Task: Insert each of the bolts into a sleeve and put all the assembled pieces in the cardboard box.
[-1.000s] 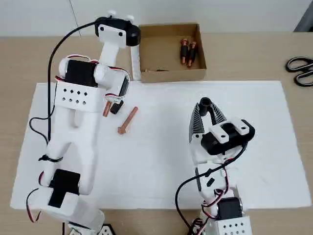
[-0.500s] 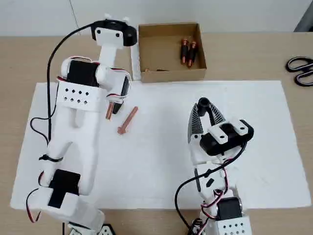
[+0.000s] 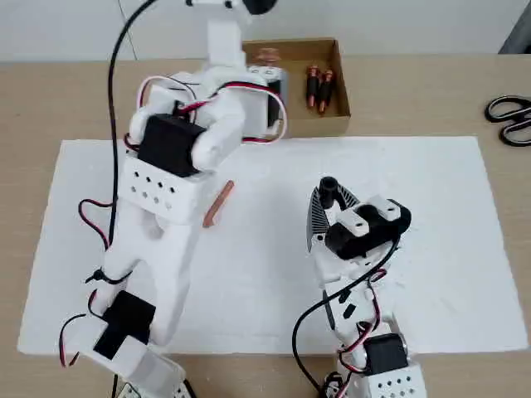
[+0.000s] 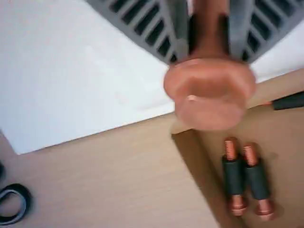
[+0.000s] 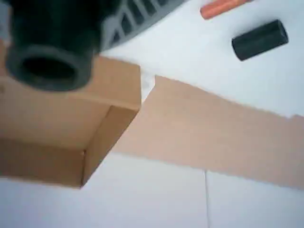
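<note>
Your left tool [image 4: 209, 19] is closed round the shaft of a bolt [image 4: 209, 92]. The head hangs free, raised roughly above the sheet-side wall of the cardboard box [image 3: 290, 126]. Three assembled pieces [image 3: 319, 87] already lie inside the box. The shaft shows bare copper between the fingers and I can make out no sleeve on it. So I judge this to be the joining step for a fourth pair, not a drop-off. Your right tool [image 3: 330, 195] is clamped on a black sleeve [image 5: 50, 42], out over the white sheet [image 3: 431, 207] in front of the box and well apart from it. As I read it, the next move calls for you to carry the bolt away from the box to that sleeve, line it up with the bore and push straight along it. The threaded end is hidden up inside the tool, so a re-grip may be needed first. A second bolt [image 3: 218, 204] and a second sleeve [image 5: 260, 39] lie loose on the sheet, near each other and off the box's front corner.
</note>
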`<state>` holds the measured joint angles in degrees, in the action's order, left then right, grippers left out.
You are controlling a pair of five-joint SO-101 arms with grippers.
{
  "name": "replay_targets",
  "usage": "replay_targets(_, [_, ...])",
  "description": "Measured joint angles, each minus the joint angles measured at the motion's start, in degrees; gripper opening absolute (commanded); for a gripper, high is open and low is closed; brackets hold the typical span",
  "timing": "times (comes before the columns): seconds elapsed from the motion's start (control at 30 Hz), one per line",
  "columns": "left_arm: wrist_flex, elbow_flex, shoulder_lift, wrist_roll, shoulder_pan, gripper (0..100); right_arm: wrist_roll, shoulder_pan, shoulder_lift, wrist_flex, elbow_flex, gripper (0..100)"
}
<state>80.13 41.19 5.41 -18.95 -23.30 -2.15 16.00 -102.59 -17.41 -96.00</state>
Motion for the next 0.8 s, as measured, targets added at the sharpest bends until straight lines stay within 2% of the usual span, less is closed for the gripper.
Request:
replay_targets(0.13, [-1.5,0.1,0.0,0.0,-2.5,1,0.0,0.0,0.0,3.3,0.0,0.4])
replay_targets(0.43, [-4.8,0.1,0.0,-3.7,-7.9,1,0.0,0.0,0.0,3.6,0.0,0.4])
replay_targets(0.67, [-7.3,0.1,-0.1,-5.7,-8.1,1,0.0,0.0,0.0,3.6,0.0,0.4])
replay_targets(0.8, [-7.4,1.8,-2.9,-3.3,-8.1,1,0.0,0.0,0.0,3.6,0.0,0.4])
